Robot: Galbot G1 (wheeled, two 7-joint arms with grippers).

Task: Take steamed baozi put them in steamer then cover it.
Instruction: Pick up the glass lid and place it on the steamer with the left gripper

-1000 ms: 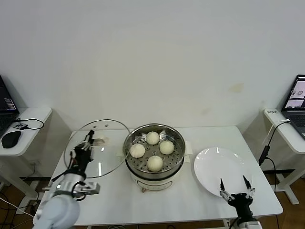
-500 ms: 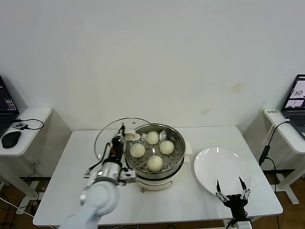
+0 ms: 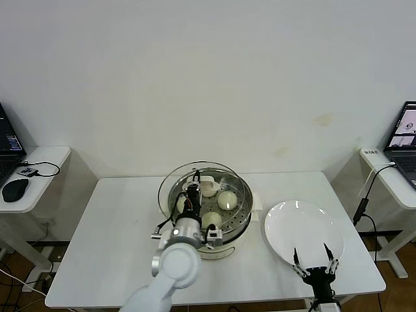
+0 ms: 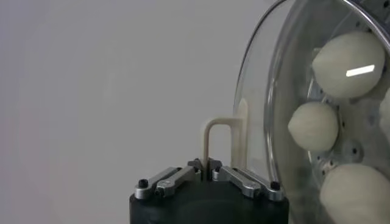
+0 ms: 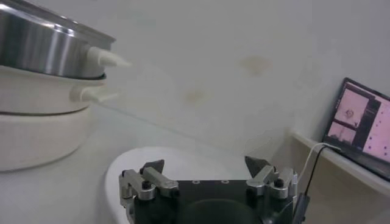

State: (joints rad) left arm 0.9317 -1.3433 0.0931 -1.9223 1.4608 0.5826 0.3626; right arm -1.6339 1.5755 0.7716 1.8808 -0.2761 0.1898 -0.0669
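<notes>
The steamer [image 3: 211,211] sits mid-table with the steamed baozi [image 3: 227,199] inside. The cover [image 3: 203,188] hangs tilted just above it, its handle pinched in the left gripper [image 3: 193,193], whose arm hides part of the basket. At three o'clock lies a white plate [image 3: 302,231], the right gripper [image 3: 314,259] spread wide over its near rim.

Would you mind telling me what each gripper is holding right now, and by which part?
The left gripper is shut on the glass lid, pinching its cream-white bar handle over the steamer. The right gripper is open and holds nothing.
</notes>
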